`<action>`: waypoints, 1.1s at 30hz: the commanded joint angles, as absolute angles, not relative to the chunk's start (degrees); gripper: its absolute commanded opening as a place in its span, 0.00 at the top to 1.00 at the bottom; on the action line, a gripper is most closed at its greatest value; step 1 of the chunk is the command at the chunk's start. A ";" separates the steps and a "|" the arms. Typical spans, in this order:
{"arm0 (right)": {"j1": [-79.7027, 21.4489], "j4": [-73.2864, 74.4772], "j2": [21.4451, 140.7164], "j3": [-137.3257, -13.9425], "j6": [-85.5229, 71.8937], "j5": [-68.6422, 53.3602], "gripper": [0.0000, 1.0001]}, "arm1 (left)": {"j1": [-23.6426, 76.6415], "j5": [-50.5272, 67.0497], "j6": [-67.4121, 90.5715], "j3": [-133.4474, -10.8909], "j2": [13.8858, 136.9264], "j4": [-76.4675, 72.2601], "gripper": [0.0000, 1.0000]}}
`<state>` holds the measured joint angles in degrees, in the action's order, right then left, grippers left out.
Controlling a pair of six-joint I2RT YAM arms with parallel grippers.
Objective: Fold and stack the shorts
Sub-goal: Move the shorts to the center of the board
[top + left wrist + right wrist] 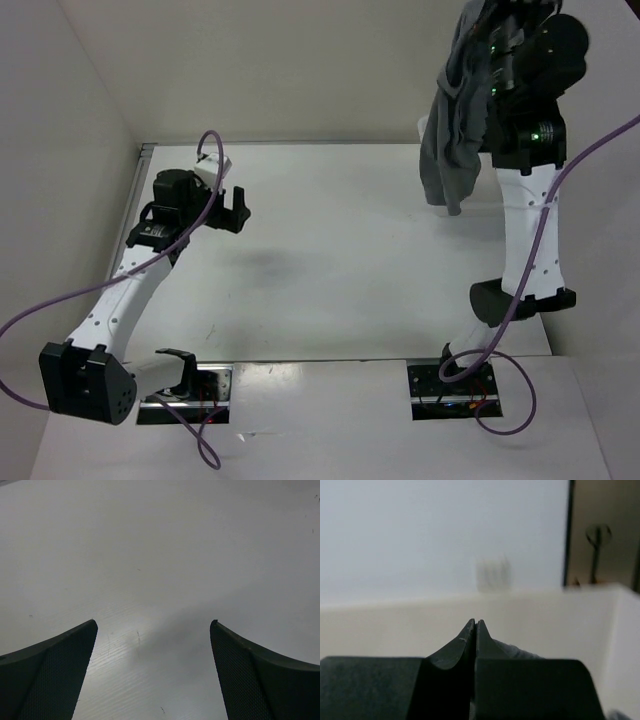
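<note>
My right gripper [475, 625] is raised high above the far right of the table [330, 260]. Its two fingers are pressed tip to tip on a fold of the shorts [455, 130]. From the wrist I see only a grey sliver of cloth just right of and below the tips. The top view shows the rest hanging under my fingers in a long crumpled bunch, clear of the table, its lower end dangling beside my white forearm. Whether any of the cloth is folded I cannot tell. Green lights [540, 128] glow on the black housing just behind the fingers. Ahead of the fingertips are a pale wall [420, 540], a low cream ledge [395, 610], and off to the right a dark opening [600, 535] with a blurred stand in it.

My left gripper [153, 625] hovers low over the left part of the table. Its fingers are spread wide, with bare white tabletop and a few faint scuffs showing between them. The shorts are well apart from it, far off to its right and much higher. A purple cable [560, 180] loops from each arm, one trailing behind each wrist.
</note>
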<state>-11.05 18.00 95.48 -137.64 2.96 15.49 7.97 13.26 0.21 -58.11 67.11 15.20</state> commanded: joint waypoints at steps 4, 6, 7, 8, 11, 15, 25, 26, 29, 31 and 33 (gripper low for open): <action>-16.86 14.76 105.98 -164.42 -2.88 -5.08 1.00 | 8.00 10.37 0.00 -58.01 62.84 11.95 0.00; -19.67 14.77 107.05 -164.44 -6.14 -7.63 1.00 | 8.00 10.37 0.00 -57.48 62.31 11.95 0.00; -19.69 15.29 107.66 -164.44 -9.81 -9.56 1.00 | 8.00 10.37 0.00 -57.48 62.31 11.95 0.00; -20.47 15.81 108.97 -163.66 -11.67 -9.58 1.00 | 8.00 10.37 0.00 -57.48 62.31 11.95 0.00; -21.01 16.43 111.00 -160.50 -14.40 -10.63 1.00 | 6.95 9.23 0.00 -58.00 62.31 11.95 0.00; -21.01 21.00 111.71 -151.91 -16.61 -7.65 1.00 | 5.71 8.61 0.00 -58.62 62.84 12.48 0.00; -21.01 24.70 100.56 -106.02 -13.62 -4.04 0.16 | 9.31 11.96 0.00 -55.05 68.64 23.72 0.00; -21.01 23.91 99.76 -101.47 -12.84 -3.35 0.14 | 11.75 8.82 0.00 -53.45 69.25 23.73 0.00; -21.01 22.25 98.70 -96.35 -11.34 -2.12 0.14 | 15.98 2.75 0.00 -47.74 71.44 22.95 0.00; -21.01 20.93 100.71 -95.80 -10.63 -2.11 0.14 | 16.61 -0.25 0.00 -45.89 74.68 18.75 0.00; -21.01 20.92 103.00 -96.84 -10.63 -2.11 0.14 | 16.61 -1.32 0.00 -45.87 77.59 17.14 0.00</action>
<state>-20.75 26.41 106.19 -95.13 -12.12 -3.40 16.86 4.14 0.16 -45.98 74.59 20.86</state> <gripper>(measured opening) 0.854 0.998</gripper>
